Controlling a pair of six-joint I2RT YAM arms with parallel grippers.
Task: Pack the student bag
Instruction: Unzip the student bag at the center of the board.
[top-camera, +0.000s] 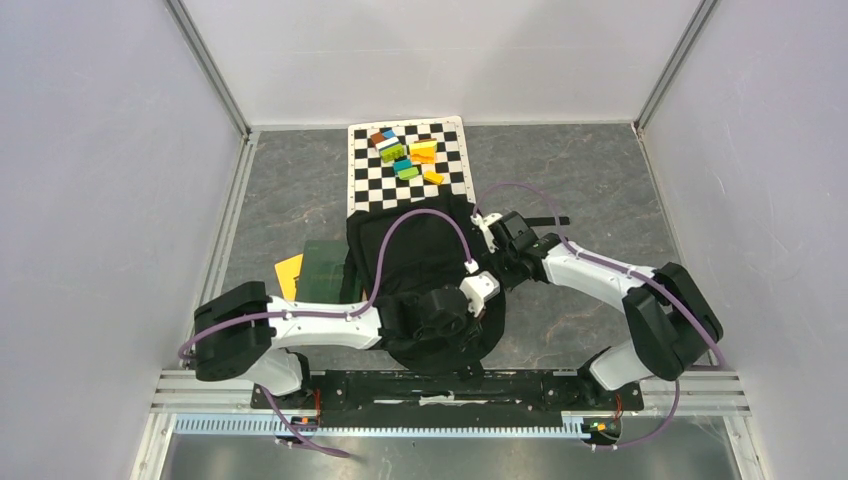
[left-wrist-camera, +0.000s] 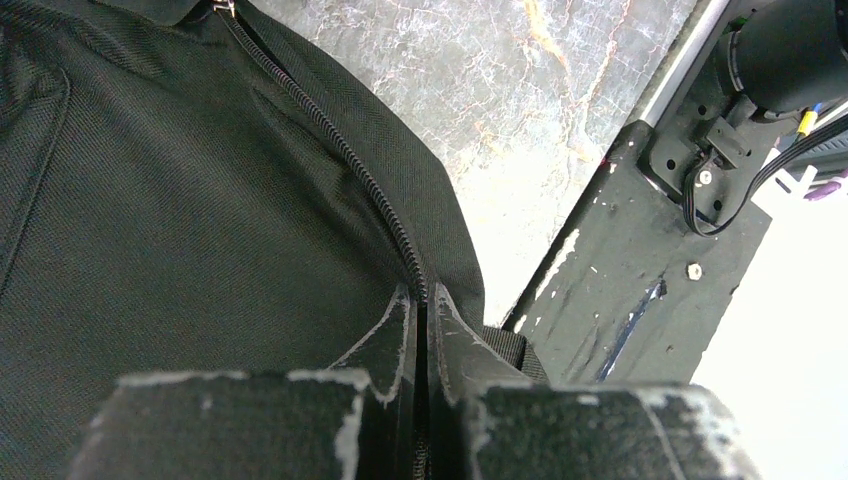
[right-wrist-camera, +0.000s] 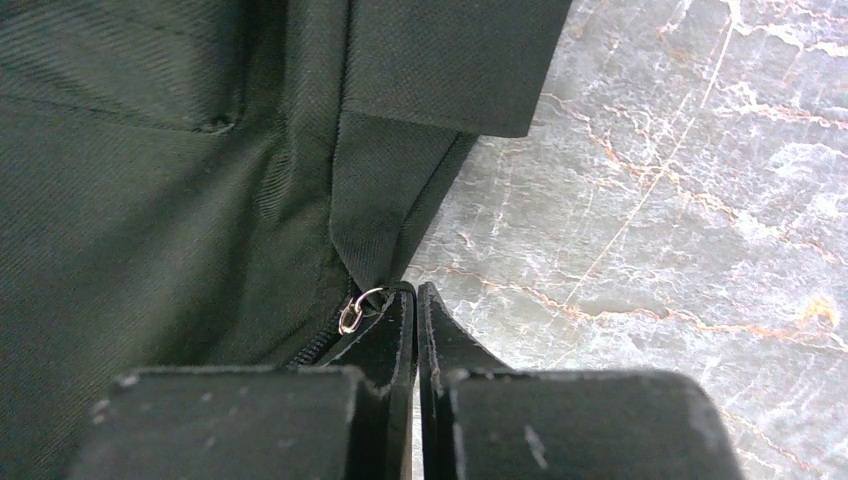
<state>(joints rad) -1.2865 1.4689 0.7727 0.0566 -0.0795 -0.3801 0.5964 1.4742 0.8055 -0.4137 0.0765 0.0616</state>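
Observation:
The student bag (top-camera: 420, 262) is a black fabric backpack lying flat in the middle of the table. My left gripper (top-camera: 485, 308) is at its near right edge. In the left wrist view it (left-wrist-camera: 422, 300) is shut on the bag's zip seam (left-wrist-camera: 340, 150), with the teeth running between the jaws. My right gripper (top-camera: 484, 240) is at the middle of the bag's right edge. In the right wrist view it (right-wrist-camera: 415, 292) is shut at the bag's edge (right-wrist-camera: 150, 200), with the black zip pull pinched at its tips and the silver ring (right-wrist-camera: 352, 312) beside the left finger.
A green notebook (top-camera: 322, 262) and an orange one (top-camera: 288, 275) lie just left of the bag. A checkered mat (top-camera: 445, 182) behind the bag carries several coloured blocks (top-camera: 410, 152). A bag strap (top-camera: 545, 221) sticks out to the right. The base rail (left-wrist-camera: 640, 270) is close to the left gripper.

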